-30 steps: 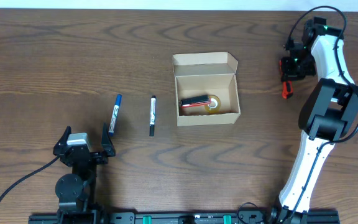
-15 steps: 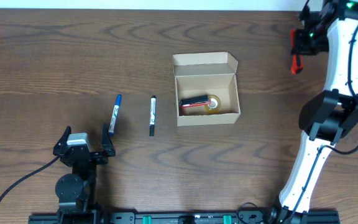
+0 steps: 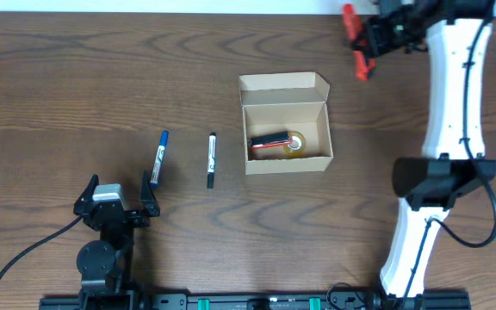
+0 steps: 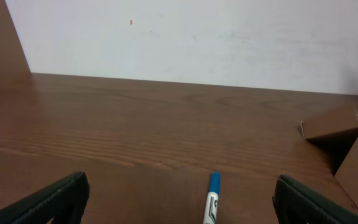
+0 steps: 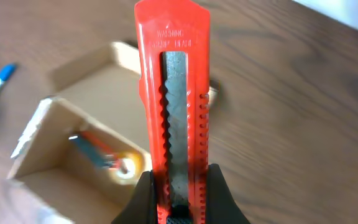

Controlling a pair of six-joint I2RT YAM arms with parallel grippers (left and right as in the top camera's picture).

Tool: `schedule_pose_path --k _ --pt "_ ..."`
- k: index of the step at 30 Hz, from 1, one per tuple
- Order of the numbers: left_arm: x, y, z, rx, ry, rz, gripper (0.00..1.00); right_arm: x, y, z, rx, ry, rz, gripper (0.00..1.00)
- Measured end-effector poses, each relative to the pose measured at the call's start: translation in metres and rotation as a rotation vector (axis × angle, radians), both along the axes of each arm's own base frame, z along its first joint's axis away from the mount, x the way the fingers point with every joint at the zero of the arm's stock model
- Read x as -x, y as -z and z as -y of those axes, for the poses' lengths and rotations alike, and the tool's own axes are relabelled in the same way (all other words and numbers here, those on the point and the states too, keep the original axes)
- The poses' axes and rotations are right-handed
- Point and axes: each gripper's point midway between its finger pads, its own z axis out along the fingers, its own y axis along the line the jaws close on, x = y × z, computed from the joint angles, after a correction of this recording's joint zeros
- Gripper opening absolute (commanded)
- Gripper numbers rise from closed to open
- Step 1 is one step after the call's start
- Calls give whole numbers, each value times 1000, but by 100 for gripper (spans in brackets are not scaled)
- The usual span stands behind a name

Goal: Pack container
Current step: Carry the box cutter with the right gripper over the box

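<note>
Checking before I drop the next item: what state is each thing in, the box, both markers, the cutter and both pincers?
container: upright, lid flap open, partly filled.
red cutter: clamped in the right pincer, off the table, beyond the container.
blue marker: lying on the table, outside the container.
black marker: lying on the table, outside the container.
left pincer: open, empty.
right pincer: shut on the red cutter.

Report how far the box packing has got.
Done: a red-and-black item and a yellow round thing lie in the container. In hand: the right gripper holds a red utility knife, off to the box's far right. To do: the blue marker and black marker lie on the table near the open left gripper.
</note>
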Motion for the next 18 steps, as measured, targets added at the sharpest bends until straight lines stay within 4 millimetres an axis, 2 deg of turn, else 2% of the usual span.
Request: schedule_pose_path --k 2,7,11,14,18 --pt "0 0 0 0 0 0 95 7 -1 -25 0 -72 1 1" --pt "0 0 0 0 0 0 95 24 2 -70 19 -216 -4 1" --pt "0 0 0 0 0 0 95 39 11 -92 44 -299 -34 1" --pt "0 0 0 0 0 0 95 49 27 -105 63 -360 -77 1" --pt "0 0 0 0 0 0 95 60 66 -109 100 -399 -175 1"
